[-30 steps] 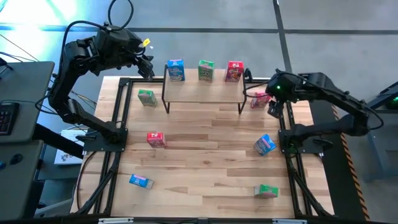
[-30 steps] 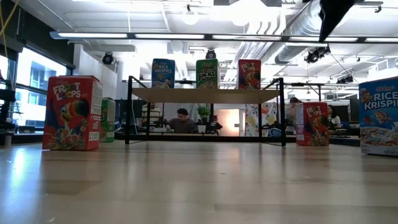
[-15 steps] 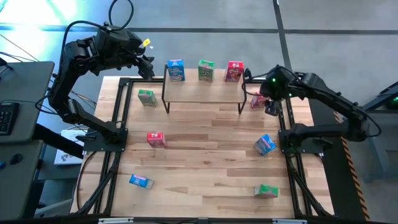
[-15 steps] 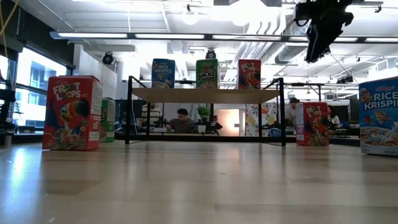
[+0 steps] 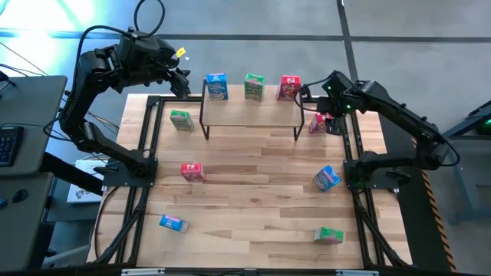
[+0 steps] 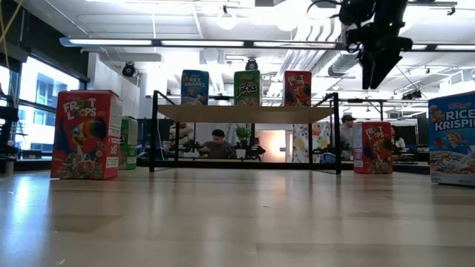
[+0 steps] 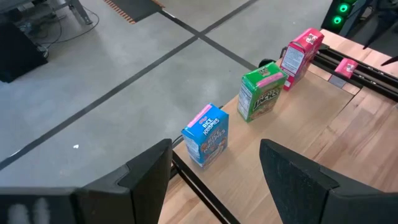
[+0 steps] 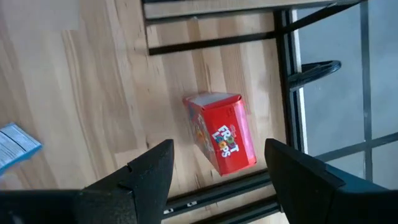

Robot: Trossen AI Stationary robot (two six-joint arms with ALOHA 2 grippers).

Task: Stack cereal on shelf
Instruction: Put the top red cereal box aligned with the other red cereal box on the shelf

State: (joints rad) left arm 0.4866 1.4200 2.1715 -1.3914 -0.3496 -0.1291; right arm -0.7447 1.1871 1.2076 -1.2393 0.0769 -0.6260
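Now | right tool (image 8: pixel 217 171) open (empty) | above upright red box (image 8: pixel 221 132), apart

A pale wooden bench (image 5: pixel 253 192) sits in a black metal frame (image 5: pixel 146 138) on a grey floor (image 5: pixel 399 46) crossed by dark lines. A desk (image 5: pixel 23 130) with a keyboard (image 5: pixel 6 142) stands on the left claw's side. Beyond the bench, a seated person (image 6: pixel 217 143) and another person (image 6: pixel 346 133) show under ceiling lights (image 6: pixel 148 41) and ducts (image 6: pixel 349 33).
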